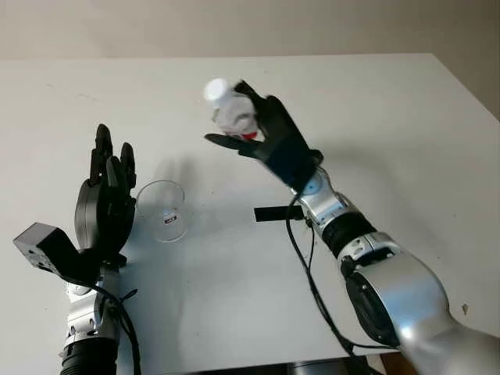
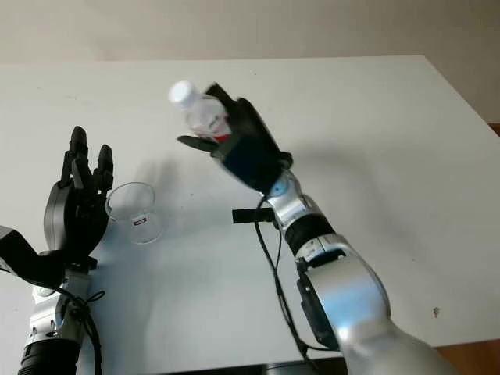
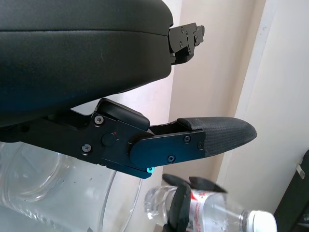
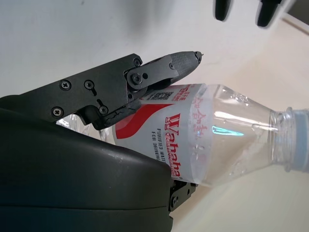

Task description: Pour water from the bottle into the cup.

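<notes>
Nearest the front edge of the white table (image 1: 406,148), at the bottom left, left hand (image 1: 105,199) raised upright and open, holding nothing, just beside the clear cup (image 1: 162,209) on that cup's left. Cup standing upright on the tabletop, mouth up, a small red-marked label on its side; cannot tell whether any water is inside. Bare tabletop between cup and the small black strip (image 1: 273,213) lying flat to its right, partly crossed by the right arm and its cable. Further back and higher, right hand (image 1: 262,133) closed around a clear plastic bottle (image 4: 212,133) with a red-and-white label, lifted off the table and tilted, neck pointing up and toward the left, white cap (image 1: 216,90) on. Bottle well apart from the cup, up and to the right of it, with open air between them. Lower part of the bottle hidden behind palm and fingers (image 4: 164,67); water level hard to make out. Beyond, wide bare table reaching to the far edge against the wall and to the right edge.
</notes>
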